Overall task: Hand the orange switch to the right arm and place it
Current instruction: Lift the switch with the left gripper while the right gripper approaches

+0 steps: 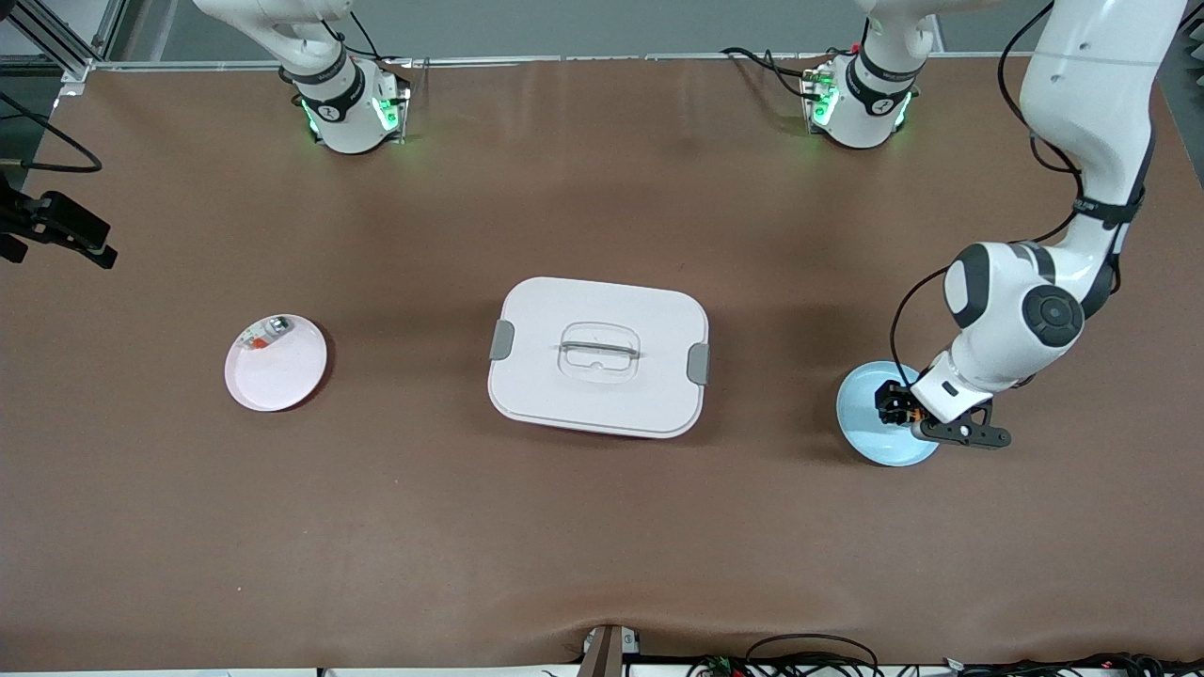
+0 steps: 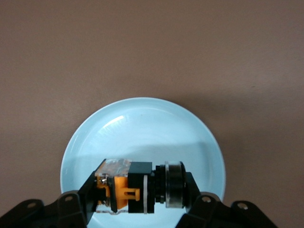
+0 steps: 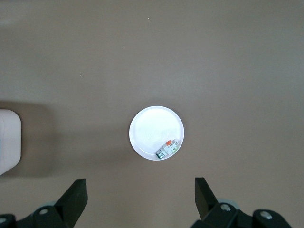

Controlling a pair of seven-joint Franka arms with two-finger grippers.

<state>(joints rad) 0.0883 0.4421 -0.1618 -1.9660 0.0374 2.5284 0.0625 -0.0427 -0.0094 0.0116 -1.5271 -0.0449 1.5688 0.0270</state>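
The orange switch (image 2: 135, 187), a stubby black part with an orange band, is held between the fingers (image 2: 87, 191) of my left gripper (image 2: 140, 190). It is just above or on the light blue plate (image 2: 142, 123); I cannot tell which. In the front view the left gripper (image 1: 894, 404) is low over that plate (image 1: 865, 440) at the left arm's end of the table, with the switch (image 1: 901, 407) in it. My right gripper (image 3: 140, 194) is open and empty, high above the pink plate (image 3: 152, 126); it is at the left edge of the front view.
The pink plate (image 1: 282, 381) at the right arm's end holds a silvery-white part with a red-orange strip (image 1: 266, 333), which also shows in the right wrist view (image 3: 168, 148). A white lidded box (image 1: 527, 310) stands mid-table. My black right gripper juts in at the table's edge.
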